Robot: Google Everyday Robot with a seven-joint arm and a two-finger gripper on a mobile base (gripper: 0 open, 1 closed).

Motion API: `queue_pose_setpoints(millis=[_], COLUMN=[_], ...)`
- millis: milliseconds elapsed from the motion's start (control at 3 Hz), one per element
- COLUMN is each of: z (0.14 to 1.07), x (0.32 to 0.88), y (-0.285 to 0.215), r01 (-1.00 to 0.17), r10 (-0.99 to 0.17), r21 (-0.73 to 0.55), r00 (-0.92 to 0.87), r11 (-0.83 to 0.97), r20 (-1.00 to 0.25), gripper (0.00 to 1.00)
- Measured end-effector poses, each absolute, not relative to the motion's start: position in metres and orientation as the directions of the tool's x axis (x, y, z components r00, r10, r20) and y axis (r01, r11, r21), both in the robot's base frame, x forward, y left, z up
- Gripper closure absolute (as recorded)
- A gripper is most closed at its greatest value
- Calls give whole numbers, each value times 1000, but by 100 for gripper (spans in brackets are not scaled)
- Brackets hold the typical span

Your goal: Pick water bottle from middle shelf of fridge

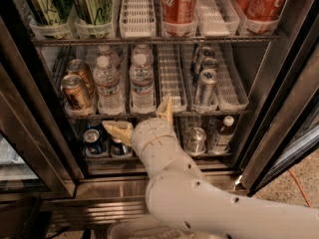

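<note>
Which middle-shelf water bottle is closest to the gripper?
The front water bottle in the lane beside the empty tray, just above the open gripper. The other front bottle stands farther off; two more stand behind.

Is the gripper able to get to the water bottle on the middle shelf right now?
Probably yes. The fridge is open, and the gripper hangs open just below the nearest water bottle on the middle shelf. The shelf's front edge stands between them; it needs to rise above that first.
</note>
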State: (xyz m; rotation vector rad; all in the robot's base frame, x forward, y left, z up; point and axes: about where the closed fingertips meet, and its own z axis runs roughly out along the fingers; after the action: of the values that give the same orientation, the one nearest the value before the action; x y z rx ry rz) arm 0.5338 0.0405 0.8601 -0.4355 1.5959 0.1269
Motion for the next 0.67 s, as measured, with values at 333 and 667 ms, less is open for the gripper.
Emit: queue_pose_setpoints(millis=[333,667], z=[859,860], x=[548,559], y=[43,39], r01=[-303,-247], r10=[-195,-215], r21=[-199,-233], r00=[44,97], r11=[932,940], r20=[-980,-972], gripper=[0,4])
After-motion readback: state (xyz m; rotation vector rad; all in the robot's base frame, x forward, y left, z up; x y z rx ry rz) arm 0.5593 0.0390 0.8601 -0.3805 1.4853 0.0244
